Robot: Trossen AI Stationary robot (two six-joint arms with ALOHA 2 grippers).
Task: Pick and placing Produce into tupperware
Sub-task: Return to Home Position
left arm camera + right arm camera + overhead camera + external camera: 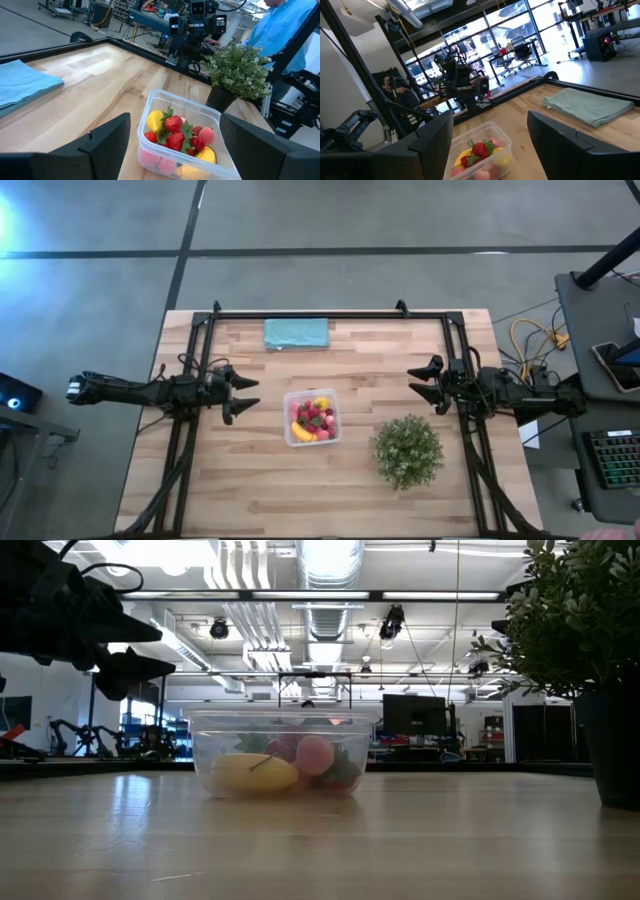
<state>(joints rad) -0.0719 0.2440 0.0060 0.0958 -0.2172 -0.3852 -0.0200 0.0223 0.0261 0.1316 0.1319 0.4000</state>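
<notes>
Since the produce [313,420] lies in the tupperware [287,396], left gripper [250,397] and right gripper [413,385] hang open and empty. It sits between them, ahead of each, touching neither; loading judged complete.

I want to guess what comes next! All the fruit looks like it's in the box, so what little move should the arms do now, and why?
Probably draw both arms back to rest. The produce lies in the tupperware, no fruit shows on the table, and the left gripper and right gripper hang either side of it, jaws open and empty.
</notes>
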